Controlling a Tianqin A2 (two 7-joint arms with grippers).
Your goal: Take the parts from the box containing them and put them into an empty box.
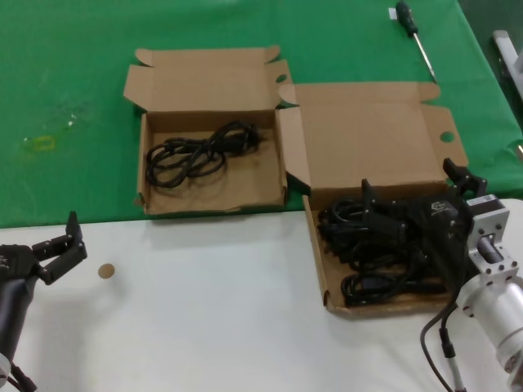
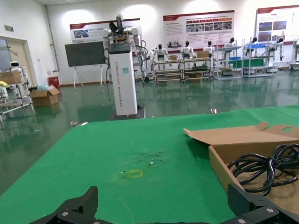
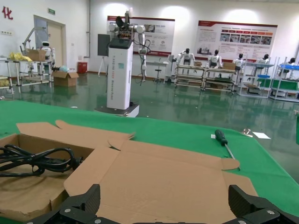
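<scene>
Several coiled black power cords [image 1: 372, 257] lie tangled in the larger brown cardboard box [image 1: 320, 269] under your right gripper [image 1: 384, 214], jaws apart. Close on a single bundle only, lift straight, then carry it to the smaller brown cardboard box [image 1: 155, 204], which already holds one cord [image 1: 192, 151]. Your left gripper [image 1: 61, 249] waits, jaws apart, above the white surface [image 1: 204, 310].

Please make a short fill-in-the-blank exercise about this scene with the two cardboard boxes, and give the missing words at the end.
1. The right gripper hovers over the larger brown cardboard box, which holds several ____ cables.
2. The smaller brown cardboard box holds ____ coiled cable.
3. The black-handled screwdriver lies on the ____ cloth.
4. The left gripper waits above the ____ table surface.

Missing words: black; one; green; white
</scene>
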